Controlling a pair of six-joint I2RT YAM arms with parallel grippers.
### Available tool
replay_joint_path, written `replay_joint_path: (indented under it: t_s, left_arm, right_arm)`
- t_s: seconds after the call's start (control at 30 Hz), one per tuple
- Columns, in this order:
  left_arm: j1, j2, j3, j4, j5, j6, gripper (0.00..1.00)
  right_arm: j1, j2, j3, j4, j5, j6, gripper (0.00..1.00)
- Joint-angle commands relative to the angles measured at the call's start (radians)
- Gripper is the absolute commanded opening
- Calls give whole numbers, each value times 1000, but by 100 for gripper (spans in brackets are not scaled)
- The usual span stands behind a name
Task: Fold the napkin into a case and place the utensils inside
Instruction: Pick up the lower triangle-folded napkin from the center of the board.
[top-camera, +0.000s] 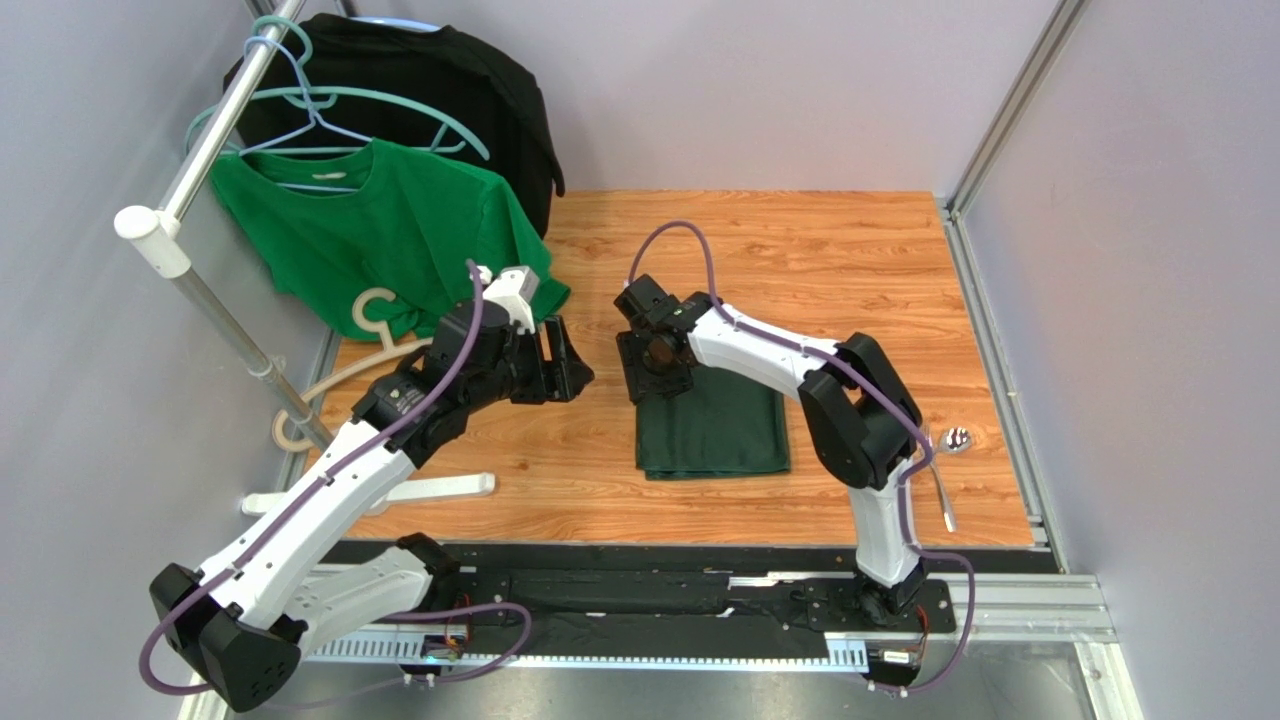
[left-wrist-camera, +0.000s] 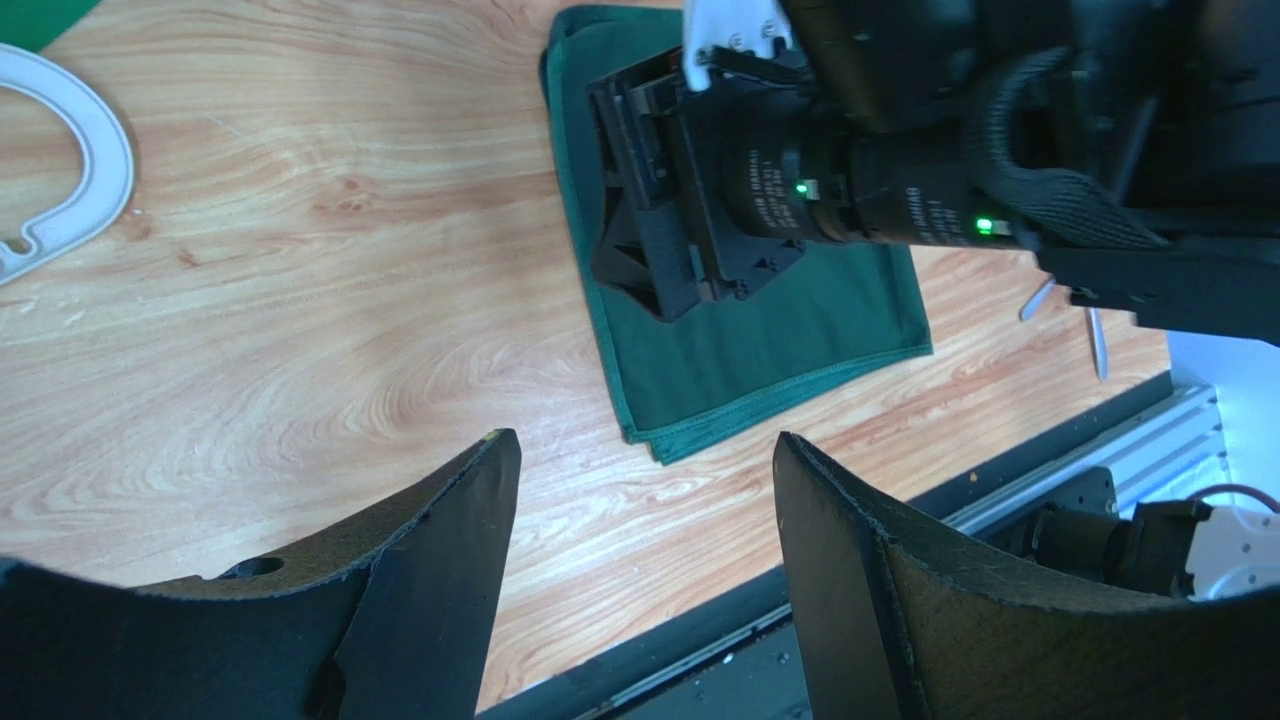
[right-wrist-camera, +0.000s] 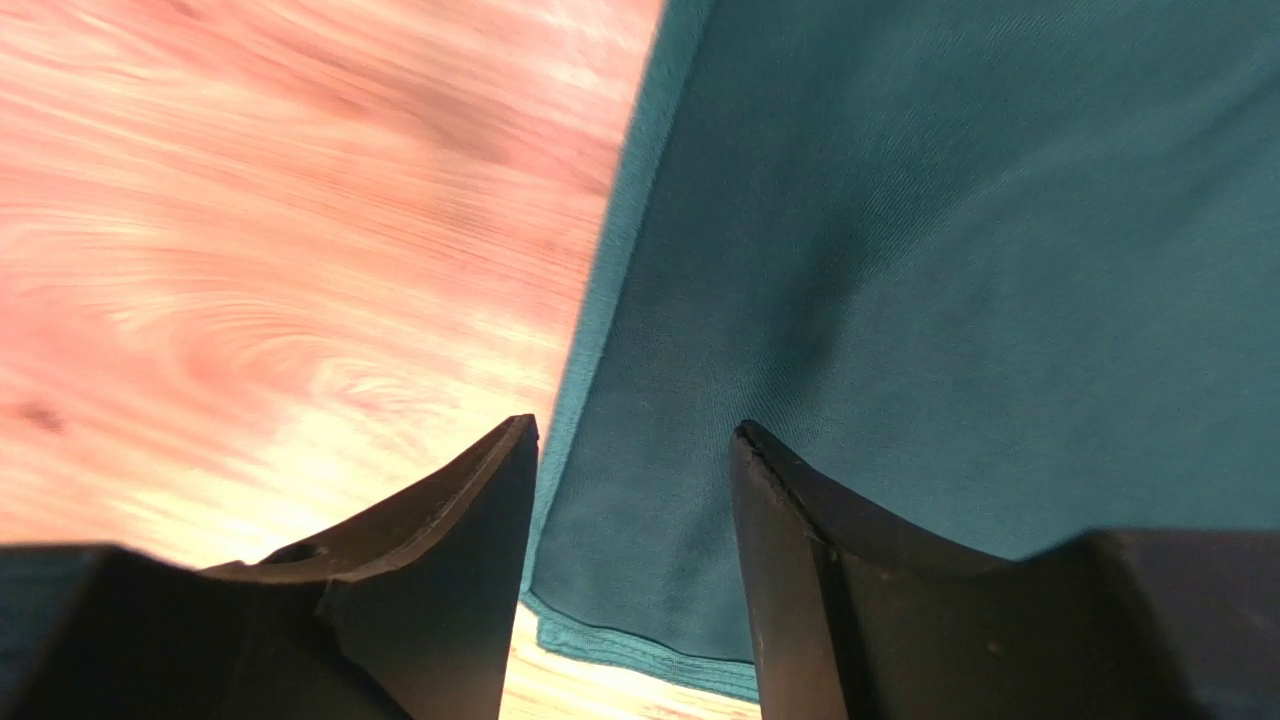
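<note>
The plain dark forest-green cloth napkin (top-camera: 721, 435) is lying flat near the middle of the wood-grain table (top-camera: 842, 255). It is showing as a layered, roughly square pad. The right wrist view is showing stacked edges at its corner. Judged from this, the first folds are done. The narrowing into a case is not yet done.

The silver metal utensils (top-camera: 956, 438) are lying at the right side of the table, well apart from the napkin. None is resting in or on the cloth. Placing them inside is the part left to do.

The right hand (top-camera: 657, 360) is hanging over the far left corner of the napkin. Its fingers are spread and straddling the cloth's left edge, gripping nothing. The left hand (top-camera: 571, 365) is hovering over bare table just beside that edge. It is released, with nothing between its fingers.

The right forearm is crossing above the far part of the napkin and is hiding that part from above. The two hands are working close together, so a collision is the likely risk.

A bright green T-shirt (top-camera: 391, 225) and a black garment (top-camera: 451, 90) are hanging from a metal rail (top-camera: 226, 120) at the far left. A pale plastic hanger (top-camera: 373, 311) is lying near the left arm.
</note>
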Motion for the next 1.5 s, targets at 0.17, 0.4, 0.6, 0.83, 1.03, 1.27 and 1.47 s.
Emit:
replay_joint_path:
  t_s: [0.17,0.4,0.6,0.83,1.03,1.27,1.47]
  left_arm:
    - [5,-33,-23,44,54,-8,72]
    - [7,-53,-40,45,57,-8,72]
    - [22,-73,-43,30,51,-5,72]
    - [33,-74,-49,-10,29,-20,72]
    - [42,-38,-66,1,51,-40,72]
    - [43,100,-80,91,167,-88,74]
    - [42,215,-90,208,238,-167,86]
  right_arm:
    - [49,66,57,-23,75,49,55]
    - [74,129,69,-46,119,80,49]
    - [107,214,58,-31,162,106,32]
    - [121,150,68,15,82,127,0]
    - [57,-113,-167,378,-248,202,0]
    - [-107,-220,-489,814,-567,366,0]
    - [-196,-245,-647,1028,-706,445,0]
